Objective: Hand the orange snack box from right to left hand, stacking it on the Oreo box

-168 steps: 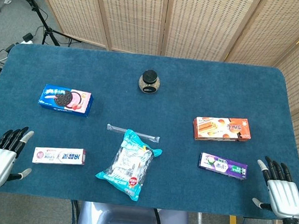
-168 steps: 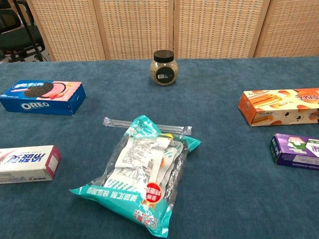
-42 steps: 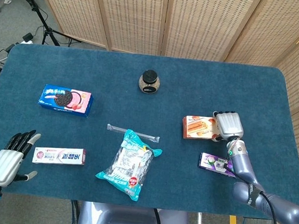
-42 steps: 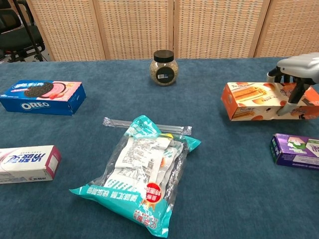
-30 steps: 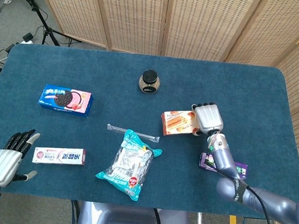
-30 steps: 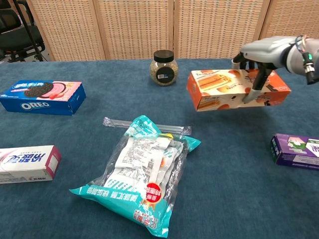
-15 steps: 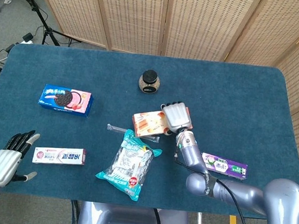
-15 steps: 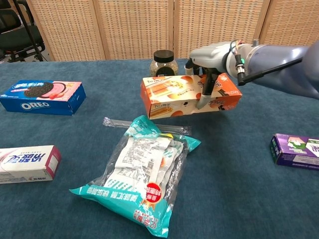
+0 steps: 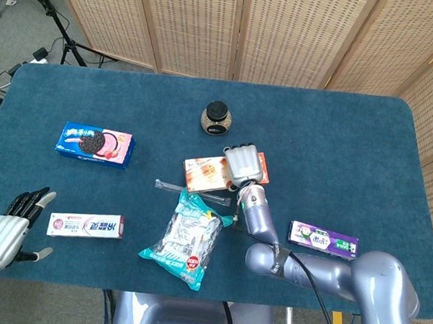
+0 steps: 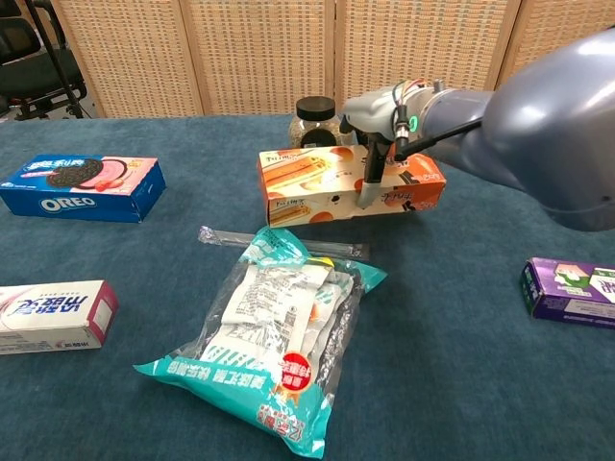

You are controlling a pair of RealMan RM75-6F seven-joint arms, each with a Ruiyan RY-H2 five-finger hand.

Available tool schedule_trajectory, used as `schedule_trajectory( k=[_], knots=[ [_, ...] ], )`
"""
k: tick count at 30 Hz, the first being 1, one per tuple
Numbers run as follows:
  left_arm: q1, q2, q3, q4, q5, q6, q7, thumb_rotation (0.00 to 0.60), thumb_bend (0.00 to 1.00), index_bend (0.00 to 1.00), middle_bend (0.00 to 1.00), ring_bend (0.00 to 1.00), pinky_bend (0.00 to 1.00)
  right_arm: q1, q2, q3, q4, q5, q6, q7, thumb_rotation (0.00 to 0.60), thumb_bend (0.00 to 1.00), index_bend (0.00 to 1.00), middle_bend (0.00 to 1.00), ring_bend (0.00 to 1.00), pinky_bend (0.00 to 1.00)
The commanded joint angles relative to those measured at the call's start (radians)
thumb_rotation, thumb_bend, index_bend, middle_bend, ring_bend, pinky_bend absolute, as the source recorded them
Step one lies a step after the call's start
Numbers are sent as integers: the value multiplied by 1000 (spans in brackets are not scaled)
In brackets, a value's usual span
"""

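Orange cardboard makes up the snack box (image 10: 346,184), so it is likely light and stiff, with smooth sides that could slip. It is long and thin. The right hand (image 10: 377,117) holds it up in the air over the middle of the worktop (image 9: 340,135), with the fingers (image 10: 370,182) clamped over the top and down the front, near the box's right end. That leaves the left end bare, and that looks like the best place for the other hand to take hold, with fingers across the narrow sides. Squeezing too hard could dent it.

The left hand (image 9: 1,236) waits far off at about 8 o'clock on the worktop, holding nothing, with its fingers apart. It is well apart from the box, so the two hands have a long way to come together.

The Oreo box (image 9: 95,143) lies flat at about 9 o'clock, with its wide top free for stacking.

Other things sit around. A small jar (image 9: 216,119) stands at about 12 o'clock, just behind the held box. A big teal snack bag (image 10: 274,327) lies at 6 o'clock, and a clear thin strip (image 10: 283,242) lies just beyond it, under the held box. A white and pink box (image 9: 86,226) lies near the left hand, and it could get bumped when that hand lifts. A purple box (image 9: 323,239) lies at about 4 o'clock, out of the way
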Motion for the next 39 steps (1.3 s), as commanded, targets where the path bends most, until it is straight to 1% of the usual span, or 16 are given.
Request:
schedule_trajectory(
  k=[1,13,14,16,17,19,21,22,24,25,28,31,34,39],
  knots=[
    [-2,1,0,2,-3,-5,-9,600,136,32,0,0,0,34,-34,17,34,44,14,-40,600,88,547,493,414,438],
    [-7,11,-1,5,-8,-13,-52,600,136,32,0,0,0,115,-119,49,109,128,33,-140,600,89,547,493,413,438],
    [-7,12,-1,5,-8,-14,-53,600,136,32,0,0,0,118,-123,50,112,127,35,-144,600,85,547,488,413,439],
    [-7,13,0,5,-7,-15,-56,600,136,32,0,0,0,126,-132,51,115,121,37,-151,600,67,540,442,389,439],
    [-8,13,1,5,-5,-14,-56,600,136,32,0,0,0,128,-135,53,116,118,37,-150,600,58,515,386,343,439],
    [-7,14,2,5,-1,-13,-58,600,136,32,0,0,0,128,-137,59,110,118,35,-148,600,49,427,268,222,437],
    [-7,14,3,5,0,-12,-59,600,137,32,0,0,0,126,-129,63,93,134,29,-156,600,33,294,119,76,395],
    [-6,14,3,5,1,-11,-59,600,136,32,0,0,0,123,-122,63,84,146,25,-162,600,20,237,56,28,356],
    [-6,14,3,4,2,-9,-57,600,136,32,0,0,0,116,-97,63,56,176,11,-178,600,6,162,4,0,312],
    [-6,13,3,3,3,-9,-56,600,136,32,0,0,0,113,-89,63,48,182,7,-178,600,2,129,0,0,300],
    [-5,12,4,1,6,-5,-52,600,135,32,0,0,0,104,-71,58,29,192,1,-175,600,2,74,0,0,279],
    [-4,11,5,0,7,-5,-47,600,135,32,0,0,0,96,-55,50,13,202,-3,-174,600,1,45,0,0,266],
    [-5,9,6,-1,10,-5,-44,600,136,32,0,0,0,94,-36,44,-7,233,-1,-186,600,0,16,0,0,228],
    [-4,9,6,-2,11,-2,-41,600,136,32,0,0,0,88,-10,34,-33,257,1,-190,600,0,0,0,0,172]
  ],
)
